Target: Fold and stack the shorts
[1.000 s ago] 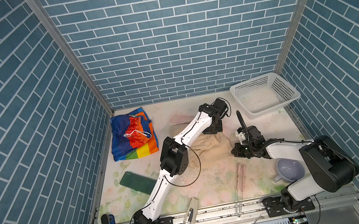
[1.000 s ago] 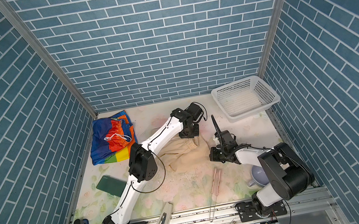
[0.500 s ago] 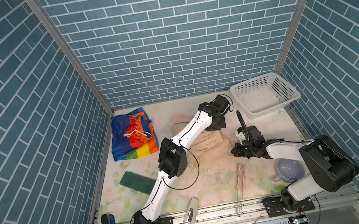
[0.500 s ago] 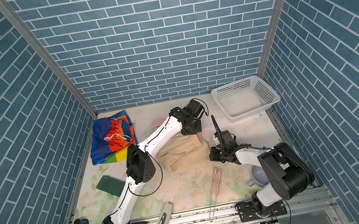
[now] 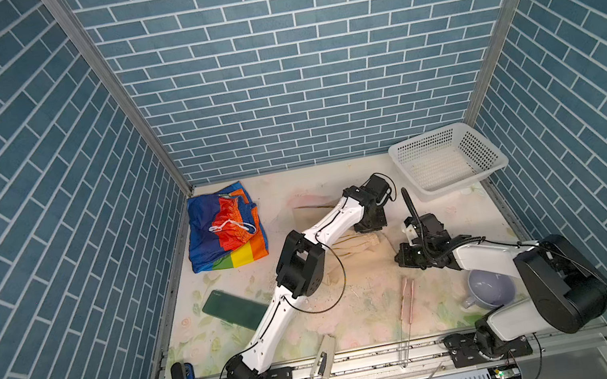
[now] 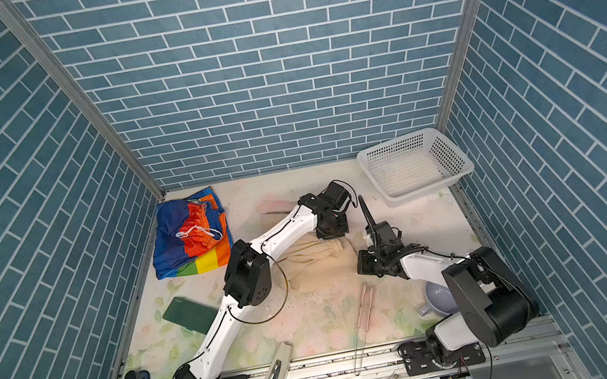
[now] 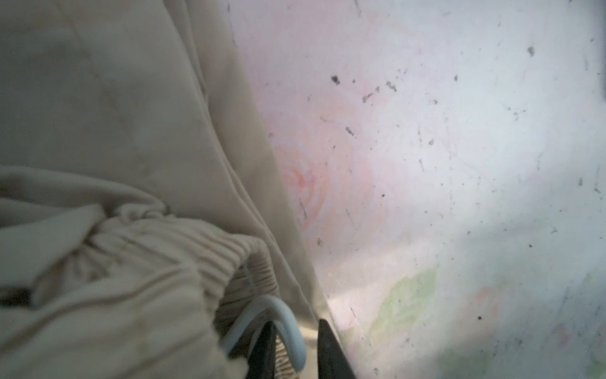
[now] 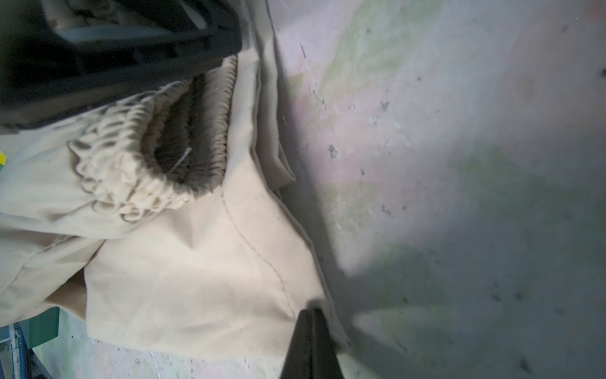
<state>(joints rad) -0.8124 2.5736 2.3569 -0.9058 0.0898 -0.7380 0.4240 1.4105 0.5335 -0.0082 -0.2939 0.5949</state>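
- The surface (image 5: 357, 312) is flat and hard, with faded flowers and dark specks. Both pairs of shorts lie on it.
- The beige shorts (image 5: 365, 260) lie in the middle, between the two arms, so both can reach them. The cloth is soft and plain, and partly folded over itself.
- The rainbow shorts (image 5: 223, 234) sit folded by the left wall, well apart. They are thin and shiny. I think the beige pair gets folded where it lies.
- The right pincer (image 8: 311, 331) is pressed together on the beige cloth's edge, likely to stop it sliding.
- The left pincer (image 7: 296, 351) is spread a little, with the bumpy waistband (image 7: 164, 262) between its tips.
- A smooth white cord (image 7: 288, 315) loops just beside it.
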